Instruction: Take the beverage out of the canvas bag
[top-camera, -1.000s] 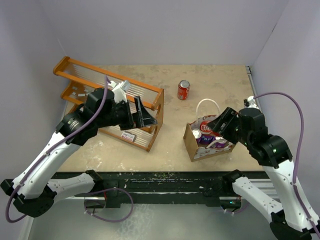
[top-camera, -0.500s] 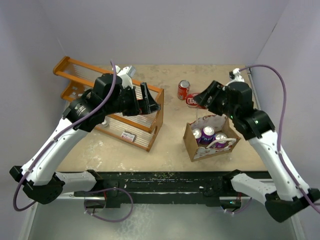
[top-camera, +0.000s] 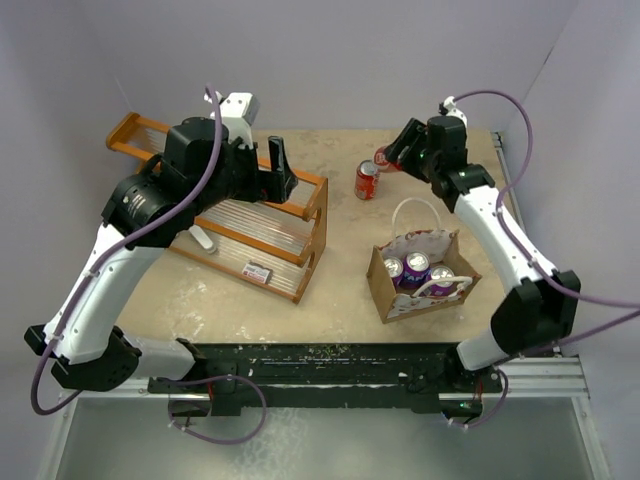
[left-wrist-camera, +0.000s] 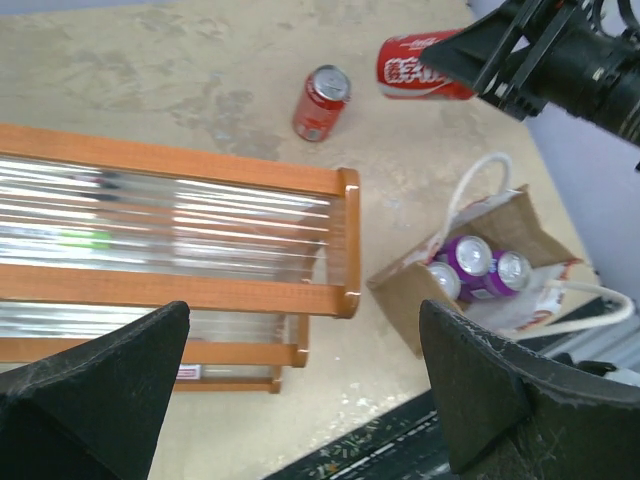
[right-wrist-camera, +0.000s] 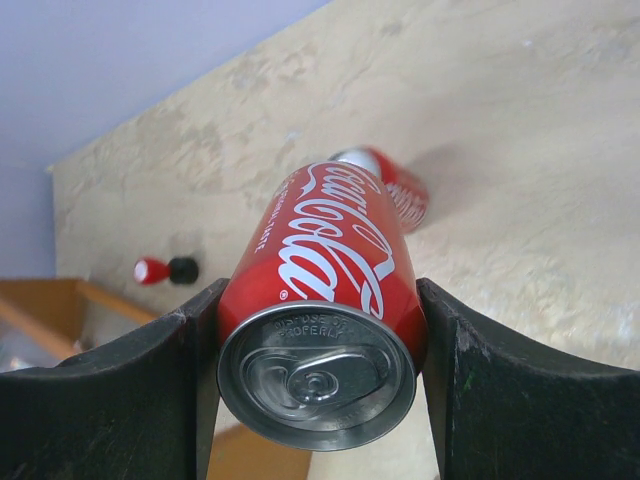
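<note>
The table (top-camera: 345, 285) is walled at 9, 12 and 3 o'clock, and its near edge runs along 6 o'clock above the arm bases. The widest bare stretch lies down the middle, between the wooden rack (top-camera: 316, 225) at 9 o'clock and the canvas bag (top-camera: 378, 288) at 4 o'clock, which stands close to the near edge. The right gripper (right-wrist-camera: 318, 300) pinches a red cola can (right-wrist-camera: 330, 250) up at 1 o'clock, near the far edge and well apart from the bag, close to a second red can (top-camera: 367, 180) standing upright on the table. The held can lies on its side: the right wrist view shows its pull-tab end facing the camera (long axis running away from the wrist), and from above its far end aims toward 9 o'clock. That wrist view misses the bag; the left wrist view looks into its open top, where purple cans (left-wrist-camera: 470, 260) stand upright by a white handle (left-wrist-camera: 470, 190). The left gripper (left-wrist-camera: 305, 310) hovers over the rack, jaws spread wide and empty.
</note>
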